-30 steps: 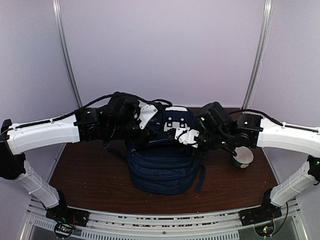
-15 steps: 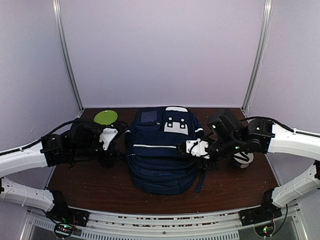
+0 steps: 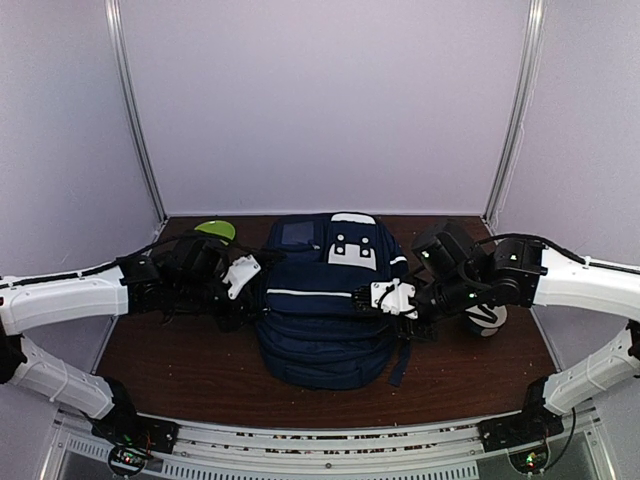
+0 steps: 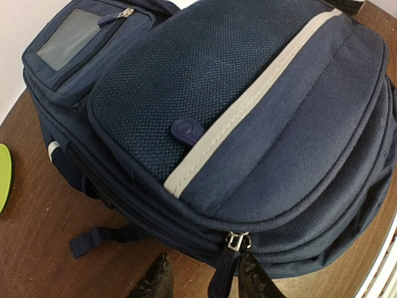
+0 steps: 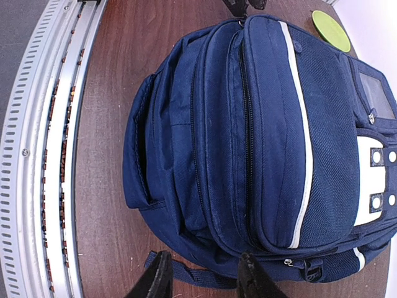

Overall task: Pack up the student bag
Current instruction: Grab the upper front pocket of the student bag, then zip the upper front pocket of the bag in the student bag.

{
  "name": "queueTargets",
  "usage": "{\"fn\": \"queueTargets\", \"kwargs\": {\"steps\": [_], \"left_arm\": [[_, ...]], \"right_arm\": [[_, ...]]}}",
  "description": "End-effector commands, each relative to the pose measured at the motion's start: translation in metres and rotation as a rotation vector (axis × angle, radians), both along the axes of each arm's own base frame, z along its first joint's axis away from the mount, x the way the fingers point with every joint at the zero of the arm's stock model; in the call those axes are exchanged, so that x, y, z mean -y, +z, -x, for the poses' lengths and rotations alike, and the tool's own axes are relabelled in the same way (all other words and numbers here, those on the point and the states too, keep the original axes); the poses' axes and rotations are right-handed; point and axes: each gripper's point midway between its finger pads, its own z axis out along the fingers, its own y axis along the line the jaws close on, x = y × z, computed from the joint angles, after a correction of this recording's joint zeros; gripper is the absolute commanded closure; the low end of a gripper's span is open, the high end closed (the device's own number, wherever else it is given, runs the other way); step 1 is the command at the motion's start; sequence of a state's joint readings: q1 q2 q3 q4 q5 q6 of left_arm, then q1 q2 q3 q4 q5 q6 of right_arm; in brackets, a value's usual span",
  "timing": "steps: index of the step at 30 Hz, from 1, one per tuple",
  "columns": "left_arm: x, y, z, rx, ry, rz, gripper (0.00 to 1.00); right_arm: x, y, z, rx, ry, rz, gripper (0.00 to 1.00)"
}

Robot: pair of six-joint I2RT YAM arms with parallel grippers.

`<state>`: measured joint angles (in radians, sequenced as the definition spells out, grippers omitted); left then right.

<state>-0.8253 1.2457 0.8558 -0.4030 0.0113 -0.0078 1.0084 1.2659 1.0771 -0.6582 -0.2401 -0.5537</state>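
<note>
From above, I see the student bag (image 3: 325,330) lying mid-tabletop (image 3: 180,350), with the left gripper (image 3: 243,278) and right gripper (image 3: 385,298) at its sides. In my left wrist view, the fingers (image 4: 158,282) stand apart at the bottom, with a zip pull (image 4: 232,242) between them, maybe not squeezed. In the right wrist view, the fingers stand apart at the bottom, by a strap (image 5: 192,273).

green disc (image 3: 215,229): half behind left arm (image 3: 70,290) | round white object (image 3: 487,318): mostly behind right arm (image 3: 585,275) | student bag (image 5: 260,124): wholly in frame

Nothing legible anywhere; the embossed tab (image 4: 186,130) on the student bag (image 4: 298,124) is too small to read
</note>
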Motion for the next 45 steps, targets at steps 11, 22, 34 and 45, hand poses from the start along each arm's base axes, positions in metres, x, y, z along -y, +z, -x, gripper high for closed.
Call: {"fn": "queueTargets", "kwargs": {"steps": [11,22,34,45], "left_arm": [[0.004,0.011,-0.011,-0.012,0.015,-0.023,0.83],[0.005,-0.003,-0.007,-0.055,0.012,-0.040,0.75],[0.014,0.019,0.013,-0.106,-0.014,0.121,1.00],[0.112,0.046,0.032,-0.287,-0.246,0.384,1.00]], "right_arm": [[-0.001,0.000,-0.003,-0.003,-0.012,-0.013,0.65],[-0.007,0.002,-0.006,-0.010,-0.011,-0.005,0.66],[-0.005,-0.004,-0.017,0.016,-0.058,0.018,0.69],[-0.004,0.002,-0.028,-0.001,-0.111,-0.009,0.70]]}}
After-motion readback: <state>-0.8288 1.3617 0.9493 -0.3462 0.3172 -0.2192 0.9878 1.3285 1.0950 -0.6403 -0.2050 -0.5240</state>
